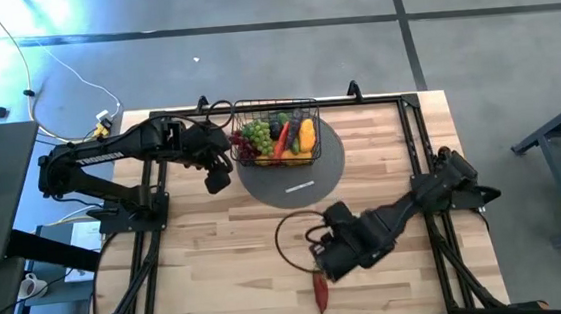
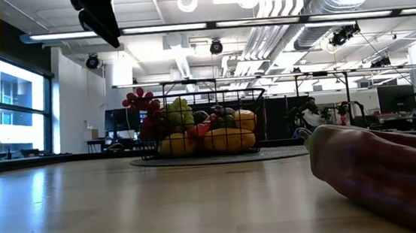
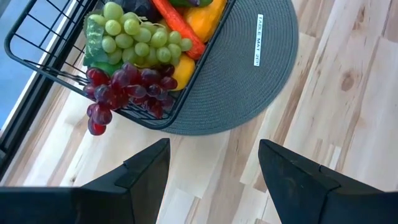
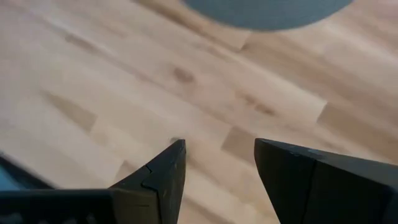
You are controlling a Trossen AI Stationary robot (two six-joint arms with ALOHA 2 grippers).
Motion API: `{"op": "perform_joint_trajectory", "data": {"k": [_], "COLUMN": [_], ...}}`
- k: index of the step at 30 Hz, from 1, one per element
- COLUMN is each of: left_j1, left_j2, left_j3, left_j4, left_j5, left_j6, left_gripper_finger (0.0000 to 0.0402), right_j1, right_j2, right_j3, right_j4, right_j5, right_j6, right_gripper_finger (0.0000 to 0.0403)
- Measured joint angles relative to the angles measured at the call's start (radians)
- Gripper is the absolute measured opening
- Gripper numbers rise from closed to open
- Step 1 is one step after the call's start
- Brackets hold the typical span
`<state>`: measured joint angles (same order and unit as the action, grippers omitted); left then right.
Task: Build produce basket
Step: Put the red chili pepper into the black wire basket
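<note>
Basket [image 1: 276, 127] sits at the far middle of the worktop [image 1: 209, 273], on the far part of a grey round mat [image 1: 327, 168], already loaded: green grapes [image 3: 134, 31], purple grapes [image 3: 121, 87] spilling over its left rim, carrot [image 3: 177, 22] and yellow fruit on top.

One piece is still out — a red pepper [image 1: 321, 291] lying on the bare worktop near the front edge, well apart from the basket. Its long axis runs roughly near-far.

Right tool [image 1: 331, 263] is at the pepper's far end, hovering well above it. Fingers [image 4: 155, 174] are spread with nothing between them, only bare wood in the gap. The pepper itself doesn't show in the right wrist view, so alignment is unconfirmed.

Left tool [image 1: 217, 180] hovers above the worktop just left of the basket, fingers [image 3: 140, 168] apart and empty, looking down at the purple grapes.

Judgement: the right arm is far nearer the pepper. The coming move turns on closing across the pepper's short width, so the fingers should straddle it left-right — then carry it far and slightly left to the basket.
</note>
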<state>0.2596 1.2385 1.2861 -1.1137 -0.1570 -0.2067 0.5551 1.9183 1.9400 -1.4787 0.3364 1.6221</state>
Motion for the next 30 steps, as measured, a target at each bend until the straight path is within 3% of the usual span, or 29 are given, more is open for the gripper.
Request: {"op": "perform_joint_trajectory", "data": {"k": [11,21,30], "left_j1": [0.000,0.000,0.000], "left_j2": [0.000,0.000,0.000], "left_j3": [0.000,0.000,0.000], "left_j4": [0.000,-0.019,-0.019], "left_j5": [0.000,-0.001,-0.003], "left_j6": [0.000,0.061,0.110], "left_gripper_finger": [0.0236,0.0236,0.0236], "right_j1": [0.057,0.055,0.055], "right_j2": [0.000,0.080,0.208], "right_j3": [0.000,0.000,0.000], "right_j4": [0.145,0.260,0.399], "right_j5": [-0.017,-0.188,-0.293], "right_j6": [0.015,0.083,0.136], "right_gripper_finger": [0.0186,0.0256,0.0261]}}
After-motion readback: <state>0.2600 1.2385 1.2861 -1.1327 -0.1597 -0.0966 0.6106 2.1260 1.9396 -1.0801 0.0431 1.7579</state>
